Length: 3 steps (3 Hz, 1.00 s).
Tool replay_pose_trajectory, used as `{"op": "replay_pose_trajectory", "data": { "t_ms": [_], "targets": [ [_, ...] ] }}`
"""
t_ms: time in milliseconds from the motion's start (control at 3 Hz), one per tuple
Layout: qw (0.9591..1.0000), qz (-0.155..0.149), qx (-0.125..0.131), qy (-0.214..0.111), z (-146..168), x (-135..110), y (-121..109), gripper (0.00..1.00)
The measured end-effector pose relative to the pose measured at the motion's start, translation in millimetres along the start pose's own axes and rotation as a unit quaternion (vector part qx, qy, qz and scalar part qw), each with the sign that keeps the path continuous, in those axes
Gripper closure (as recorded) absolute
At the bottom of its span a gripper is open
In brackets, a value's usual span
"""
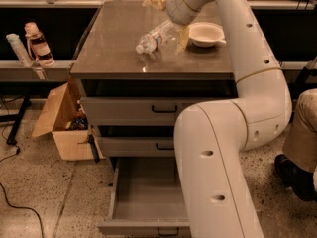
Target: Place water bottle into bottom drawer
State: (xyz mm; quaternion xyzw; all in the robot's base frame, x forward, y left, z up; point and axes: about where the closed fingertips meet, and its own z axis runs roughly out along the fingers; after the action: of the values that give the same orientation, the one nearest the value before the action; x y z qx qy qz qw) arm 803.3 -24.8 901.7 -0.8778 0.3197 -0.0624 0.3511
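Note:
The water bottle (155, 36), clear and crinkled with a white cap, lies on its side on the cabinet top (114, 48), cap toward the front left. My gripper (176, 35) has come down at the bottle's base end, open. One pale finger (182, 38) stands between the bottle's base and the white bowl (206, 33). The other finger sticks out to the back left, beyond the bottle. The bottle rests on the top. The bottom drawer (148, 190) is pulled out below, its grey inside bare, partly hidden by my arm.
My white arm (223, 148) fills the right of the view and hides the drawers' right side. The two upper drawers (129, 110) are shut. An open cardboard box (62, 128) stands on the floor at left. A pink-capped bottle (38, 44) stands on a shelf at far left.

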Motion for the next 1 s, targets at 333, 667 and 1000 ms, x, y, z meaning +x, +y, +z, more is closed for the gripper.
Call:
{"op": "replay_pose_trajectory", "data": {
  "t_ms": [333,667,1000],
  "targets": [
    [0.9984,0.028,0.001,0.049,-3,23,-3,0.0],
    [0.9965,0.042,0.005,0.072,-7,34,-4,0.0],
    [0.9968,0.042,0.006,0.068,-4,34,-3,0.0]
  ]
}}
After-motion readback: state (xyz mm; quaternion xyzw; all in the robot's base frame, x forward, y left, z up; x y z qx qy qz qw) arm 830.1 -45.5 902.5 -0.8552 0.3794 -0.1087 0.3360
